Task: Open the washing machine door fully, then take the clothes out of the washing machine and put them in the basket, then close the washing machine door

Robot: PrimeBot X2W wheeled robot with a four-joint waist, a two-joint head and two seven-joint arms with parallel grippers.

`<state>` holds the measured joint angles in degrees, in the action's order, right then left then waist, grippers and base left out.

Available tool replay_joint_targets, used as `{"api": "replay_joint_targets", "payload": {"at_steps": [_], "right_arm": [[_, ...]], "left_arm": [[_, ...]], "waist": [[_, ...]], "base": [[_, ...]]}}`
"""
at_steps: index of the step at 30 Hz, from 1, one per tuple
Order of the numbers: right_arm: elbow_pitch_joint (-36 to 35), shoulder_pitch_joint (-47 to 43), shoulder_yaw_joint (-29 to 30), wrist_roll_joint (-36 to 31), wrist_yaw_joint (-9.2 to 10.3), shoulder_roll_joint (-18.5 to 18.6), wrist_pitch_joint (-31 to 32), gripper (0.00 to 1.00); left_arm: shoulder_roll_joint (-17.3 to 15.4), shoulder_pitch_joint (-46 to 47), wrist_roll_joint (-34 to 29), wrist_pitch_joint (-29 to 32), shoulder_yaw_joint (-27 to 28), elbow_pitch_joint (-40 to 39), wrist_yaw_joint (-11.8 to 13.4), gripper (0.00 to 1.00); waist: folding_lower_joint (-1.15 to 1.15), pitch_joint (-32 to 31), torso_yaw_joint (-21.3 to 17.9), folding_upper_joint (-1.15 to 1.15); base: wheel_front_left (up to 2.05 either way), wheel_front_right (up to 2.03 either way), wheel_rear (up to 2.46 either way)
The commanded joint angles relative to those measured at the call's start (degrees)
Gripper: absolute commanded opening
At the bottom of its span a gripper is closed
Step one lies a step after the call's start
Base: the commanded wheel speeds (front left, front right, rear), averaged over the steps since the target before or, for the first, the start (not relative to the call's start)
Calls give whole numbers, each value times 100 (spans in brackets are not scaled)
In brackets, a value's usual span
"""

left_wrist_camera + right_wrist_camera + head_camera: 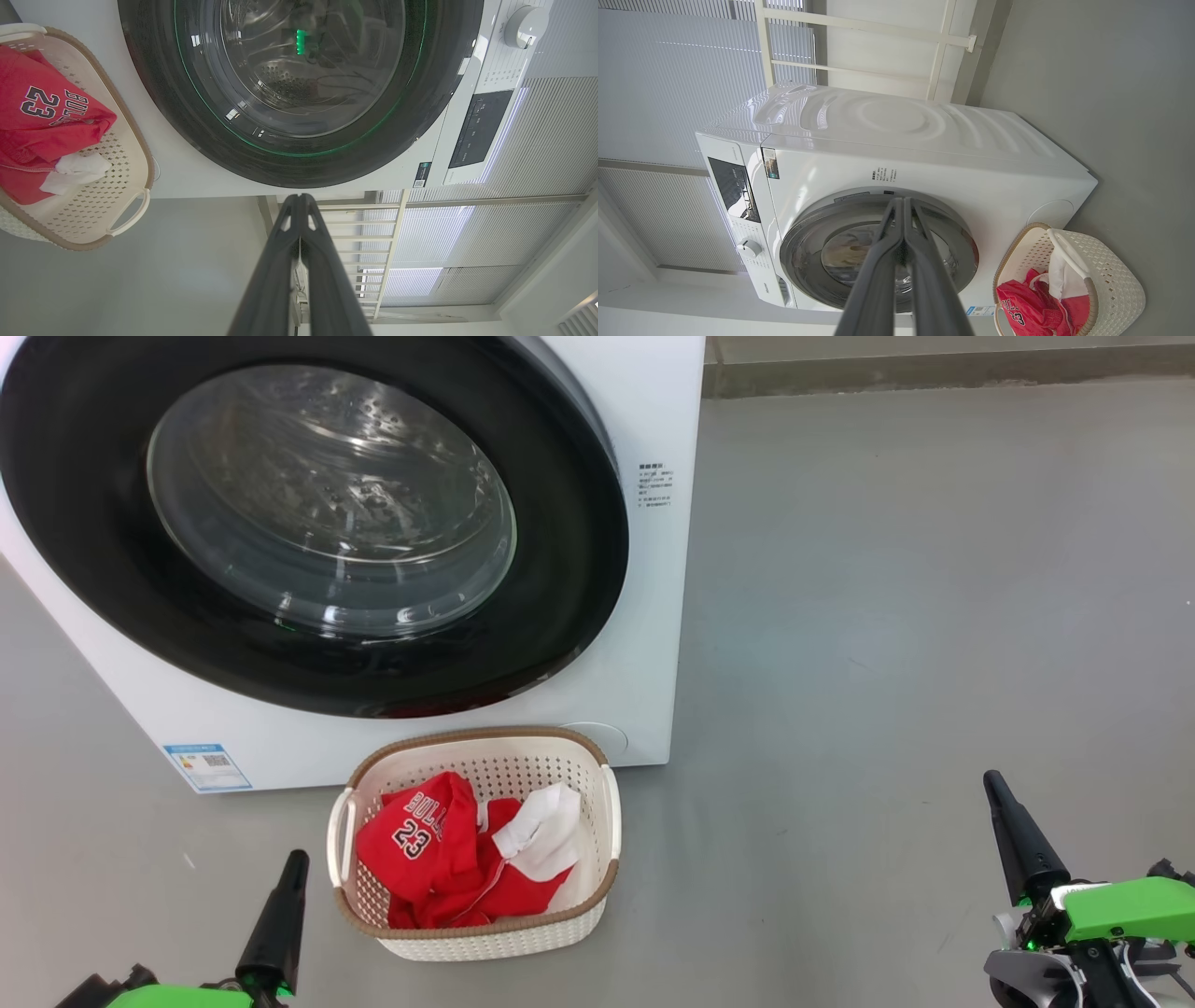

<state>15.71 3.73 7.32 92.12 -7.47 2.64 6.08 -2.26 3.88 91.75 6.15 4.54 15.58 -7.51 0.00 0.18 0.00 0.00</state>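
- The left gripper (pixel 296 859) sits low at the robot's left. Its two dark fingers are pressed together with nothing between them, and the tip points up toward the machine.
- It is just beside the left end of the basket (pixel 485 736) and does not touch it.
- The right gripper (pixel 991 780) is also pressed together and holds nothing. It stands over bare grey floor (pixel 887 616), well apart from the basket and from the washer.
- The basket stands upright on the floor between the two grippers, nearer the left one. It is cream, perforated, and has a brown rim.
- The clothes (pixel 448 887) lie bunched inside the basket, below its rim.
- A red jersey (pixel 411 835) printed "BULLS 23" lies on top toward the basket's left end, and a white piece (pixel 543 831) lies toward its right end.
- The washing machine (pixel 644 616) stands right behind the basket, whose far rim is close to the white front panel.
- The washing machine door (pixel 93 523) is closed, with its glossy black rim flat against the front.
- Through the door's glass window (pixel 327 504) the perforated steel drum can be seen.
- A small blue label (pixel 207 766) sits low on the front, left of the basket.
- In the left wrist view a dial (pixel 525 25) and a dark control panel (pixel 476 128) are beside the door.
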Motion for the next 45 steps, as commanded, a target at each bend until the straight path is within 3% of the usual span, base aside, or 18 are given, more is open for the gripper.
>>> {"api": "replay_joint_targets", "payload": {"at_steps": [1,45], "right_arm": [[-169,244,-86,9,-2,32,36,0],[-168,245,-79,4,-2,28,41,0]], "left_arm": [[-62,231,39,36,200,-155,2,0],[-62,231,41,35,199,-155,2,0]], "waist": [[0,0,0,0],[0,0,0,0]], "base": [[0,0,0],[0,0,0]]}}
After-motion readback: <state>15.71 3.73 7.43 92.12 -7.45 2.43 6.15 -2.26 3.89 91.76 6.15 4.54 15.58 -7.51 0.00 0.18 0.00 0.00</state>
